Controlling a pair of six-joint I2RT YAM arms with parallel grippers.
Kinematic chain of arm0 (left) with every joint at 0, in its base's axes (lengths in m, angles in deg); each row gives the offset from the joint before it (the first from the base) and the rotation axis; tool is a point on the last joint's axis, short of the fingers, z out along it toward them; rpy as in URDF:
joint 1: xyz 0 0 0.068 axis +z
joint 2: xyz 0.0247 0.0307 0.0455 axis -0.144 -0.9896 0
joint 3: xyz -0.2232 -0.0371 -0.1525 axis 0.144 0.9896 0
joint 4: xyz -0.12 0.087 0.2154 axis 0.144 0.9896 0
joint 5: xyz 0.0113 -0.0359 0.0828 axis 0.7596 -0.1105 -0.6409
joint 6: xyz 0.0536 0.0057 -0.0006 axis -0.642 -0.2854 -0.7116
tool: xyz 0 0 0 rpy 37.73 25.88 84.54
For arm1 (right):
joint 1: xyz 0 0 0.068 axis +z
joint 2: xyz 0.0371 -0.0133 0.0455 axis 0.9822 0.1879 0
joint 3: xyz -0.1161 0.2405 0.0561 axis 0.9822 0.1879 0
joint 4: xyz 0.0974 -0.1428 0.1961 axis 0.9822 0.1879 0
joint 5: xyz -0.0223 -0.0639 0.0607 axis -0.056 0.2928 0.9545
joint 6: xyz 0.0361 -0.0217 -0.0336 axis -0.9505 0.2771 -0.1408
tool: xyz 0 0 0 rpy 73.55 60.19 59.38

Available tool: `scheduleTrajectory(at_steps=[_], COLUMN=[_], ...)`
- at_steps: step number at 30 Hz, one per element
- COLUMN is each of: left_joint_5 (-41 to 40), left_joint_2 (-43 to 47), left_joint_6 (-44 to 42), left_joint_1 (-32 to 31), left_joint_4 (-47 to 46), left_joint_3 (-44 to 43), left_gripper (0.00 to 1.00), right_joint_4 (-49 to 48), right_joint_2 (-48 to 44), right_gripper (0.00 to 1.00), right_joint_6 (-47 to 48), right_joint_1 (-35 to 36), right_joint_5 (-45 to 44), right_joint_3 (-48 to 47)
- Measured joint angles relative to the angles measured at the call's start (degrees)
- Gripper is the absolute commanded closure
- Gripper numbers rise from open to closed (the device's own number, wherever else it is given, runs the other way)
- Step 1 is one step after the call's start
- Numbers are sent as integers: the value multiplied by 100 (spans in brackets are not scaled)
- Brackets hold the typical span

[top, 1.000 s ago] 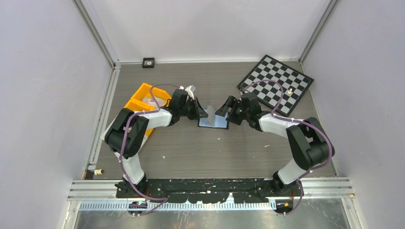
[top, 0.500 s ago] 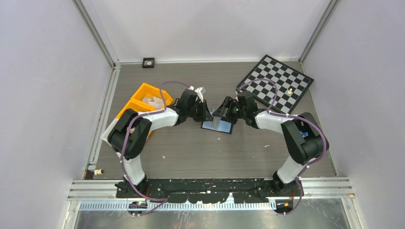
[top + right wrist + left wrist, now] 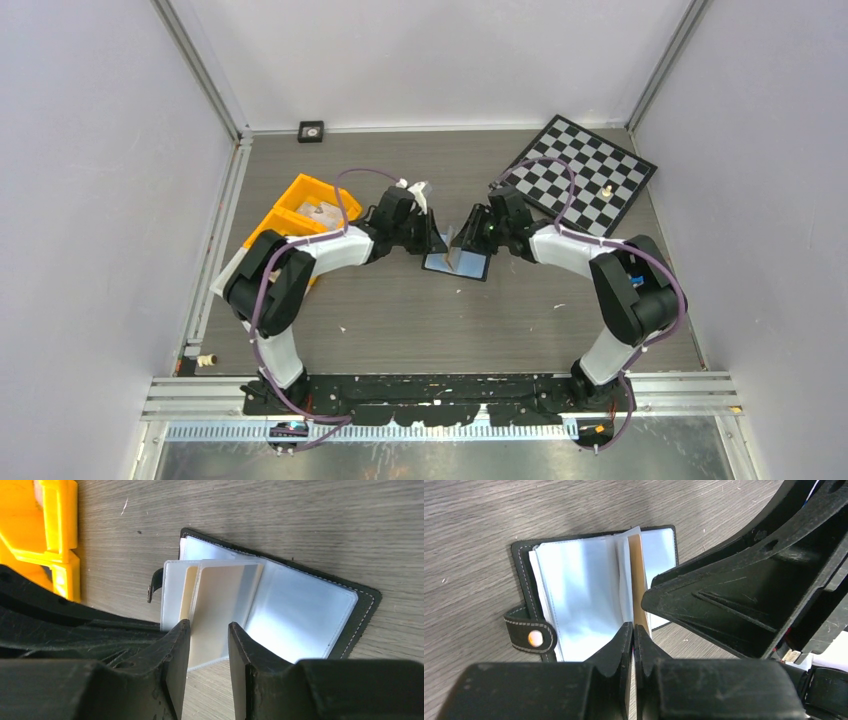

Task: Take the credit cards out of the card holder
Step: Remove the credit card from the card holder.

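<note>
the left claw [image 3: 633, 628] pinches a card holder [image 3: 520, 575] page while the tan credit card [image 3: 220, 600] sits between the open jaws of the right claw [image 3: 208, 631].

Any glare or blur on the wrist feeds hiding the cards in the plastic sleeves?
Left wrist: sleeves wash out white, orange card edge clear, near fingers soft. Right wrist: sheen on the flat sleeve, tan card readable. Top view: card holder too small to judge.
</note>
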Motion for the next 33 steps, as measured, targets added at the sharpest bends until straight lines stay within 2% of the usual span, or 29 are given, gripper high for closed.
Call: scheduleTrajectory(at_steps=[5,9,10,13,14,16,19,25,29,31,32,33], left_joint_5=[-142,-142,-125,-116,-116,-118,-116,37,262,343,492,531], left_joint_2=[144,144,142,140,140,140,140,63,-221,-385,-627,-645], left_joint_6=[0,66,94,129,129,129,129,225,380,448,570,586], left_joint_1=[4,42,55,87,87,87,87,114,225,291,402,407], left_joint_4=[9,13,13,13,13,15,15,-33,-87,-83,-79,-81], left_joint_3=[42,42,42,42,42,42,42,39,26,11,4,4], left_gripper=[97,97,97,97,97,96,95,87,80,82,91,96], right_joint_4=[520,765,787,885,903,907,669,52,-326,-466,-535,-535], right_joint_2=[-50,-391,-505,-772,-841,-986,-1217,-1180,-605,-179,175,175], right_gripper=[73,81,86,89,86,69,56,58,63,64,65,64], right_joint_6=[229,295,297,297,293,289,328,323,190,46,-125,-125], right_joint_1=[203,262,251,223,216,205,201,197,125,66,-74,-74], right_joint_5=[-656,-1320,-1499,-1923,-2041,-2199,-2068,-1327,-787,-435,-120,-120], right_joint_3=[-319,-245,-190,-66,-31,48,306,529,474,470,463,463])
